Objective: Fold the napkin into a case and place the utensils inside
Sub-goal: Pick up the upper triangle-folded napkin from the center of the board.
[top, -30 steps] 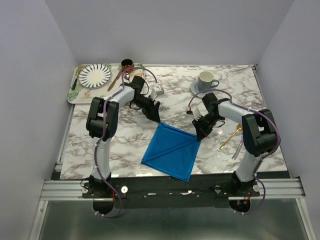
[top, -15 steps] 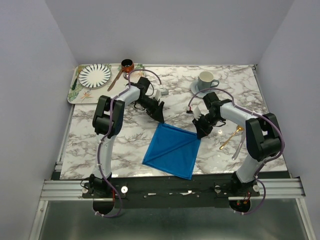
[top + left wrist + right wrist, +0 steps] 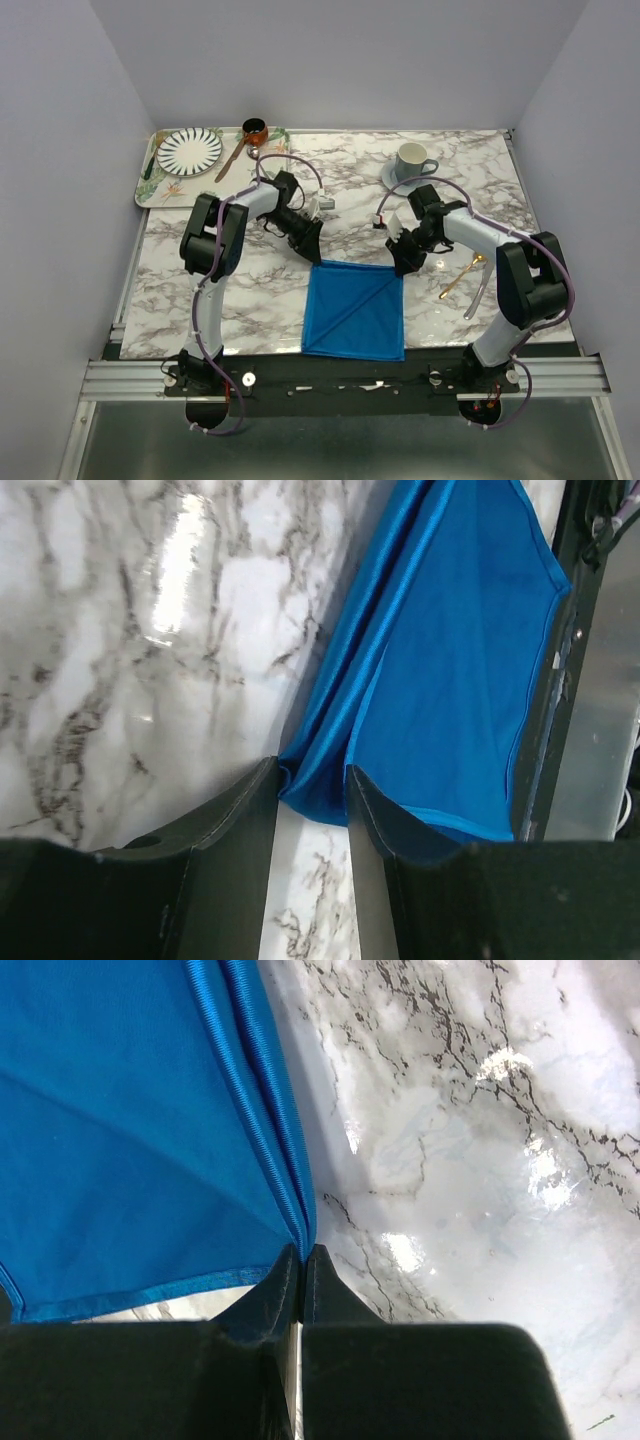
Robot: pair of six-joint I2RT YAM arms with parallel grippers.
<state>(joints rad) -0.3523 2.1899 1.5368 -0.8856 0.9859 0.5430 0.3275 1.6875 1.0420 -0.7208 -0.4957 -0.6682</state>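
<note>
Swung the napkin (image 3: 355,312), at near centre, from skewed diamond to square with the near edge: ready for a first fold. At its far corners, tight-shut with the right gripper (image 3: 404,267), part open around bunched cloth with the left gripper (image 3: 312,249)

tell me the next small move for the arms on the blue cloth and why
Probably lift both far corners and carry them toward the near edge, folding the royal-blue cloth napkin in half. It lies spread out, squared to the marble table edge. The right gripper pinches one far corner; the left gripper straddles the other, its jaws slightly apart.
</note>
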